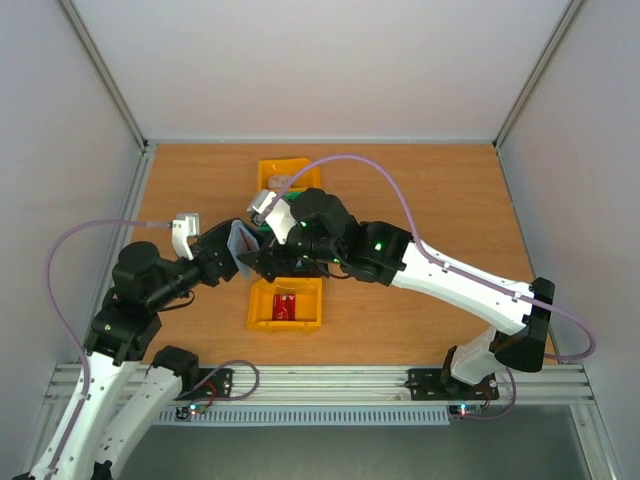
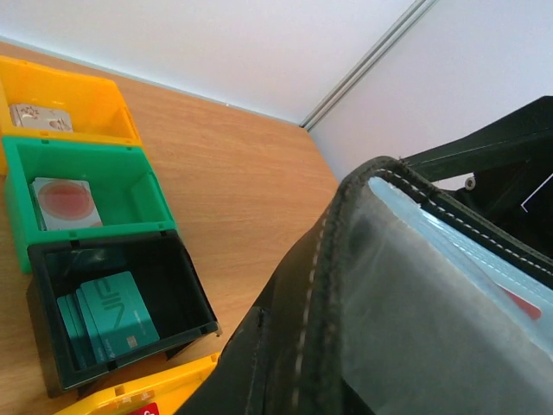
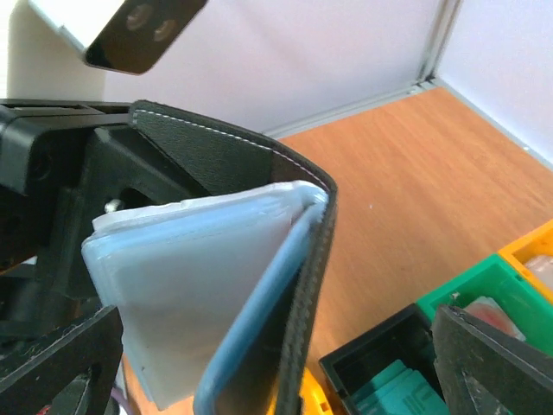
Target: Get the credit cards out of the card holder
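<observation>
The card holder (image 3: 259,199) is right up close in both wrist views. It is black with stitched edges and shiny grey-blue pockets, and it stands open like a book. It is up in the air, just to the left of the black bin (image 2: 186,285) and higher than it.

The left gripper (image 1: 232,255) is pinched tight on the card holder. The right gripper (image 1: 268,262) is above the black bin with its jaws spread wide. Its fingers (image 3: 60,363) sit one on each side of the card holder. A bit of red shows through one pocket.

Some teal credit cards (image 2: 112,316) lie inside the black bin. The green bin (image 2: 130,169) touches the black bin on its far side. It has a white card with a red circle (image 2: 62,203) in it. Past the green bin is a yellow bin (image 2: 86,99) with a small grey thing (image 2: 39,117) inside. On the near side of the black bin is another yellow bin (image 1: 262,310), with a red credit card (image 1: 287,305) in it. All the bins sit on the brown table (image 1: 430,200).
</observation>
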Tool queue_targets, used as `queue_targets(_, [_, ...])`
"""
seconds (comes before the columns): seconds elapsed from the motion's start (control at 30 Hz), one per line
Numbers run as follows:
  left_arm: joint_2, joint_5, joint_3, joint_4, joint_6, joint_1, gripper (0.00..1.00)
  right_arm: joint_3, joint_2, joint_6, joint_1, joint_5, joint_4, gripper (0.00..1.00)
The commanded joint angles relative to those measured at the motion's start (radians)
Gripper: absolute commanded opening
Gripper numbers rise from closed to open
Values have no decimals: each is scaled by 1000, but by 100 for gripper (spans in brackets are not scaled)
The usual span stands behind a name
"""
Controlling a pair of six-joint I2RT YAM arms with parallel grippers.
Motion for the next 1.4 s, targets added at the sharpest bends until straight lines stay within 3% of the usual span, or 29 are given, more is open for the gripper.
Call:
queue_targets(0.0, [-6,-2,4,34,14,1,0,61,26,15,6,-101,-12,99])
queue_targets(0.23, [-12,-2,-4,36,17,0,0,68,24,4,4,-52,-48,91])
queue_targets(0.4, [-13,3,-1,38,16,0,0,60,13,-16,1,-20,-74,76])
queue_targets(0.6, [-12,7,-2,41,33,1,0,63,-12,-22,-50,-162,-142,77])
queue_targets(0.8, [-8,22,-7,59,25,0,0,67,-7,-26,-64,-121,-136,71])
queue_targets(0.97, [-8,25,-5,56,30,1,0,77,-8,-59,-74,-130,-155,76])
queue_targets(1.17, [-6,35,-6,72,40,1,0,86,-4,-31,-103,-43,-162,70])
queue_targets(1.37, [-7,79,-13,96,39,0,0,114,54,-8,-100,-59,-132,70])
